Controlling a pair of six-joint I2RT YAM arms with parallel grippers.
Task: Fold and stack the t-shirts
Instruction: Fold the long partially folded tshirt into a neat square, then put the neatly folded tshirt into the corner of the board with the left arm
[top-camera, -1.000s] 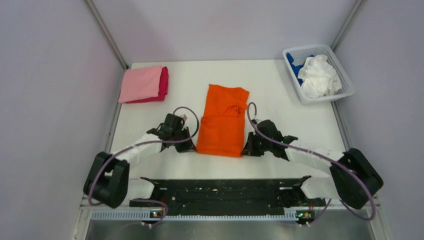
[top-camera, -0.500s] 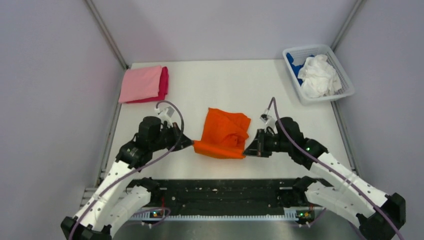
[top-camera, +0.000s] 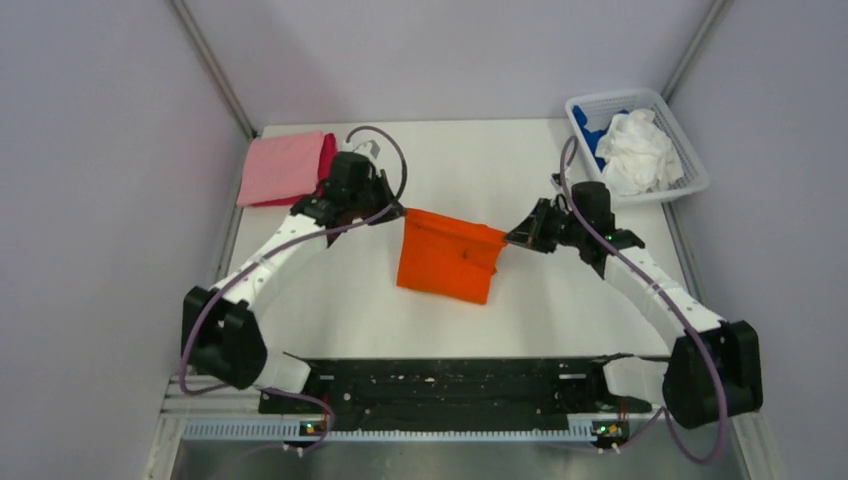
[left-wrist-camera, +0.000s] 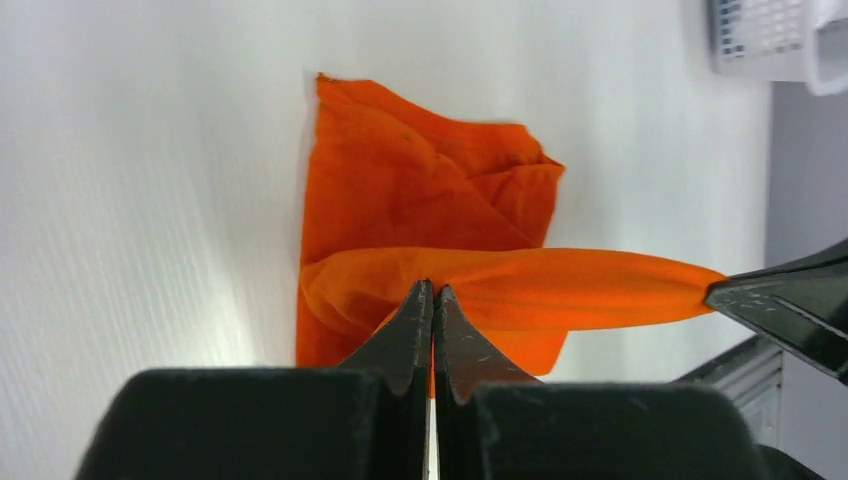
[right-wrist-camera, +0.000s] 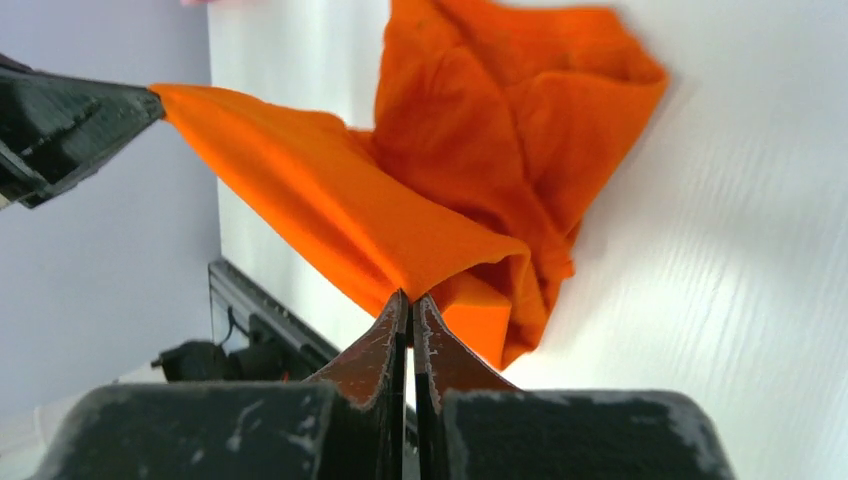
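Here the orange shirt (top-camera: 447, 262) sits mid-table (top-camera: 330, 300), about halfway between the left and right edges, caught partway through a fold. The left gripper (top-camera: 397, 213) is pinched tight on the shirt's left upper corner. In the left wrist view its fingertips (left-wrist-camera: 433, 290) meet with only a sliver of cloth between them. The right gripper (top-camera: 507, 238) is clamped the same way on the opposite corner, and its tips (right-wrist-camera: 410, 298) are closed over a bunched fold of orange.

Between the two grips one edge of the shirt is drawn into a taut band, lifted off the surface. That band runs left to right, with the left end a little closer to the far edge than the right. The rest of the shirt lies on the table under the band and spreads from it toward the near edge, creased and uneven in both wrist views.

The coming move probably turns on this layout: the held edge is on the far side, the loose body trails nearward, and each arm holds its own end, so neither has the advantage. To lay the fold square, both would likely need to lower together and bring the skewed band in line with the layer beneath.

A pink shirt (top-camera: 280, 167) lies folded on a magenta one (top-camera: 328, 155) at the far left corner, well apart from the work. At the far right corner a basket (top-camera: 660, 195) holds a crumpled white shirt (top-camera: 638, 150) and a blue one (top-camera: 582, 122), not yet folded.
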